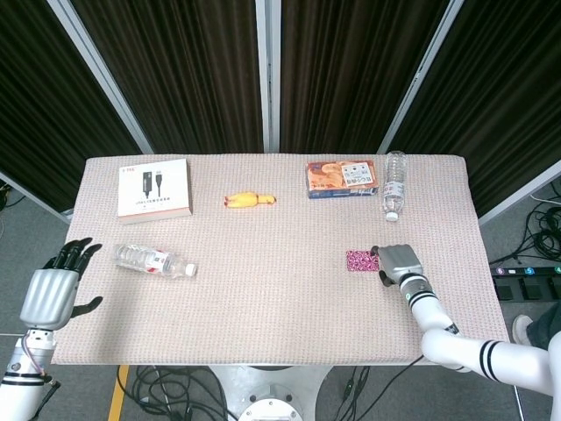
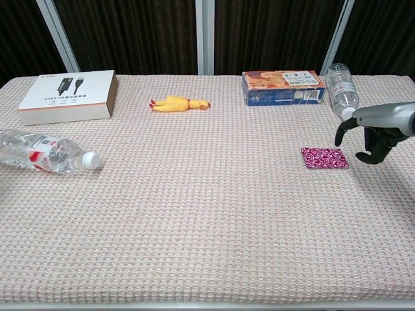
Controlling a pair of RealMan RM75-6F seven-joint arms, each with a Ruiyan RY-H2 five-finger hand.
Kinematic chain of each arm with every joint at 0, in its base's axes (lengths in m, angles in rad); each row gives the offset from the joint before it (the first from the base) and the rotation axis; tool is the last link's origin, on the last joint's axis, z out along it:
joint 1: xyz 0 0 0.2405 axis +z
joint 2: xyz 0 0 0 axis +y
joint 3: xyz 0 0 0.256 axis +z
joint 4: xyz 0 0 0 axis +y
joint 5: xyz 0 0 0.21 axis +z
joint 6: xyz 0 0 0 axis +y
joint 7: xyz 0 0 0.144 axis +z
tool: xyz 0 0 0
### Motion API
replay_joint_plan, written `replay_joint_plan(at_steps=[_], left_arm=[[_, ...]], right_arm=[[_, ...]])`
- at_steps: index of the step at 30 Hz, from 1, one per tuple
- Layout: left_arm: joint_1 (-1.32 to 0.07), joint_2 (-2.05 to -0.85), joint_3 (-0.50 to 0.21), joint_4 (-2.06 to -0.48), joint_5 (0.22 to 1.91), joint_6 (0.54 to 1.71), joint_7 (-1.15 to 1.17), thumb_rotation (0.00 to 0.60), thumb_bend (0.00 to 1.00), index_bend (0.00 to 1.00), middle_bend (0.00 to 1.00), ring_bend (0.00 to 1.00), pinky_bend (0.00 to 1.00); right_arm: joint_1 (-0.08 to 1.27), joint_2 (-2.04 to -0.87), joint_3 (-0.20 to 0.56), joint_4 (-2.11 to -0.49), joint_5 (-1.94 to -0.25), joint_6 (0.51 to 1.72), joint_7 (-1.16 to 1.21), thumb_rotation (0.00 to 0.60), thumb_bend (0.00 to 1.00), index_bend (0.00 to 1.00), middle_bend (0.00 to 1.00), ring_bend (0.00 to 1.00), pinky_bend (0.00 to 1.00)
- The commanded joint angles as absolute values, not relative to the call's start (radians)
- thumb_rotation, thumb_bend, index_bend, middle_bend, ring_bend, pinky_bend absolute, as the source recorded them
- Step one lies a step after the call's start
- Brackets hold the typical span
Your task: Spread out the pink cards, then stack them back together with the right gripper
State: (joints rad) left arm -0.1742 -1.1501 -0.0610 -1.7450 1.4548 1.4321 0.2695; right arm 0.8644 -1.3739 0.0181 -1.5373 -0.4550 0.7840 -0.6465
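Observation:
The pink cards (image 1: 360, 260) (image 2: 324, 157) lie in one neat stack on the woven cloth, right of the table's middle. My right hand (image 1: 396, 262) (image 2: 376, 131) hovers just to the right of the stack, its fingers curled downward and apart, holding nothing; in the chest view a dark fingertip (image 2: 340, 135) hangs above the stack's right edge. My left hand (image 1: 54, 289) stays off the table's left edge with fingers spread, and the chest view does not show it.
A clear bottle (image 1: 152, 260) (image 2: 40, 152) lies at the left. A white box (image 1: 154, 189) (image 2: 67, 96), a yellow rubber chicken (image 1: 248, 200) (image 2: 178, 103), an orange snack box (image 1: 343, 178) (image 2: 283, 87) and a second bottle (image 1: 394, 184) (image 2: 341, 91) line the far side.

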Motion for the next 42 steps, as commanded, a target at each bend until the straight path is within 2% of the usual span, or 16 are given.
replay_joint_plan(at_steps=[1,19,42], left_arm=[[-0.174,-1.150,-0.061,-1.745,1.454,1.432,0.269,0.600,0.06,0.22,0.23,0.16,0.38],[-0.173,-1.145,-0.067,-1.743,1.435,1.430,0.267,0.600,0.06,0.22,0.23,0.16,0.38],[-0.175,-1.147,-0.071,-1.740,1.427,1.429,0.266,0.600,0.06,0.22,0.23,0.16,0.38]], right_arm=[[0.877,-1.386,0.012,-1.519,-0.442,0.774,-0.644,0.600,0.44,0.25,0.99,1.00,0.97],[0.914,-1.460,-0.013,-1.418,-0.428,0.730,-0.601,0.600,0.47,0.25,0.99,1.00,0.97],[0.934,-1.455,-0.065,-1.426,-0.403,0.728,-0.593,0.600,0.47,0.27,1.00,1.00,0.97]])
